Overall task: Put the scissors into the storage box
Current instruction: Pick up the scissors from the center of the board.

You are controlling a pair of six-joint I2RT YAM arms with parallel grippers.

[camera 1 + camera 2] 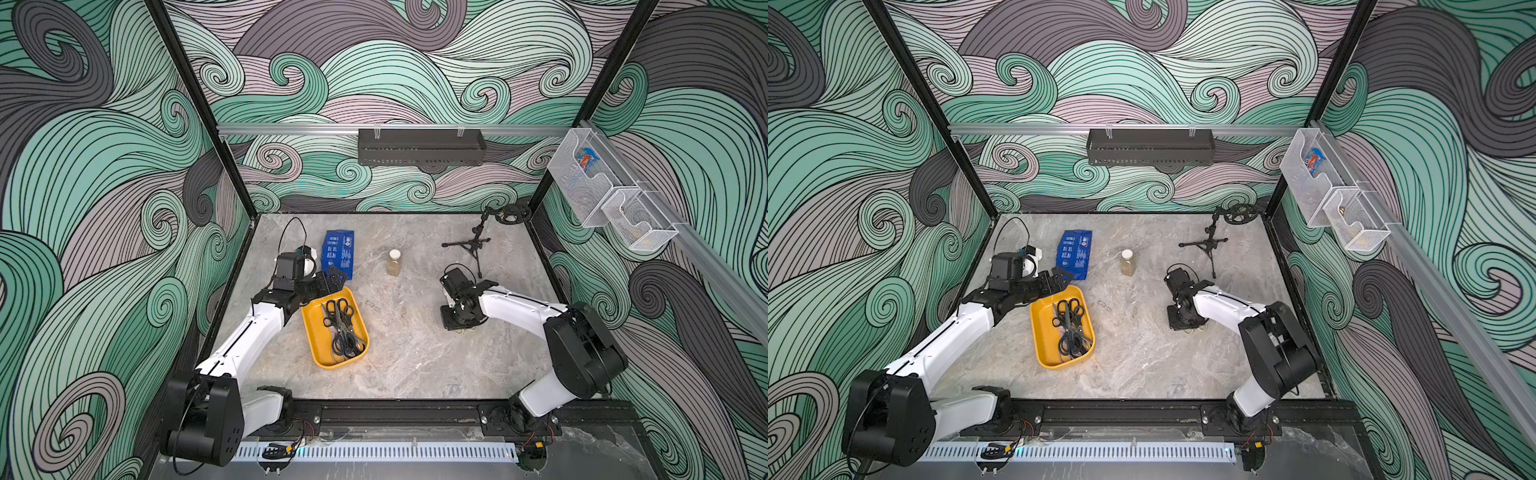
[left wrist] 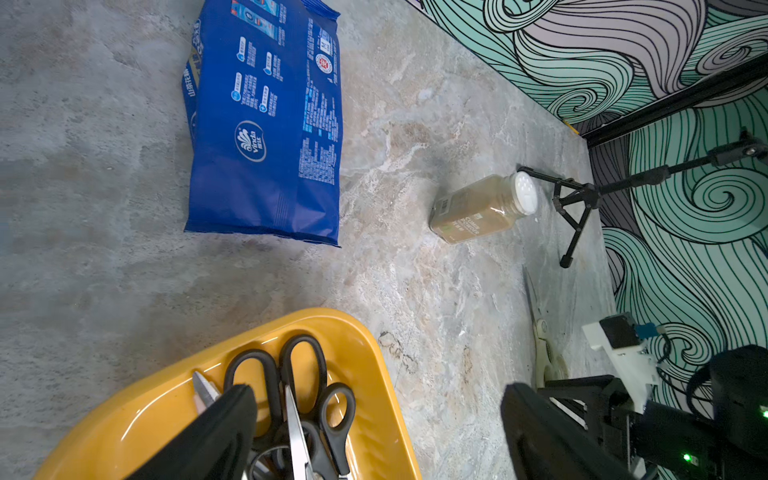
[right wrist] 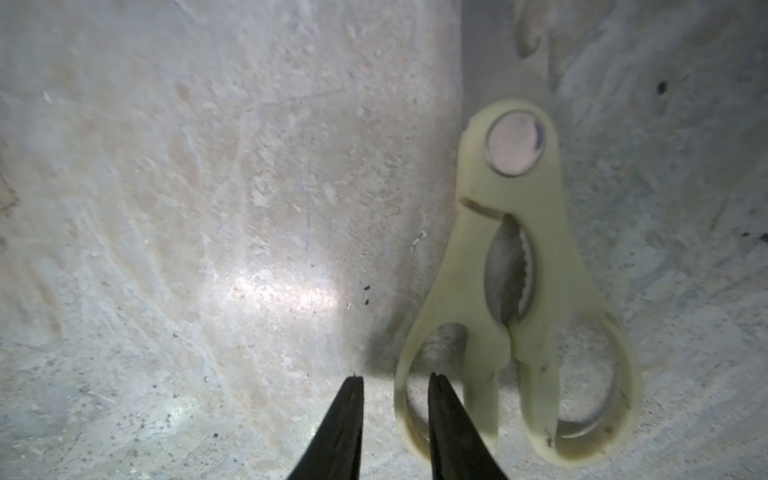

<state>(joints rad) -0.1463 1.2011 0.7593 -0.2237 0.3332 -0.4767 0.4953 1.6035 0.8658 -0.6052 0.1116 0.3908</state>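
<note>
Right pincer (image 3: pixel 397 376) ajar astride cream shears (image 3: pixel 457 291) loop | left pincer (image 2: pixel 378 392) spread at box (image 2: pixel 324 318) rim

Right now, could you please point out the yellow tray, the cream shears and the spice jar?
yellow tray (image 1: pixel 318 334): in a top view, bare floor of the tray.
cream shears (image 3: pixel 459 291): right wrist view, handle.
spice jar (image 2: pixel 478 210): left wrist view, labelled body.

A blue packet (image 1: pixel 338 254) lies flat just beyond the left gripper (image 1: pixel 332 280). A spice jar (image 1: pixel 394 264) (white cap, brownish contents) stands farther back, between that gripper and the right gripper (image 3: pixel 395 376). Beyond the latter stands a black mini tripod (image 1: pixel 468 245). A black perforated bin (image 1: pixel 422 148) and white wire-mesh baskets (image 1: pixel 582 189) hang well above both.
</note>
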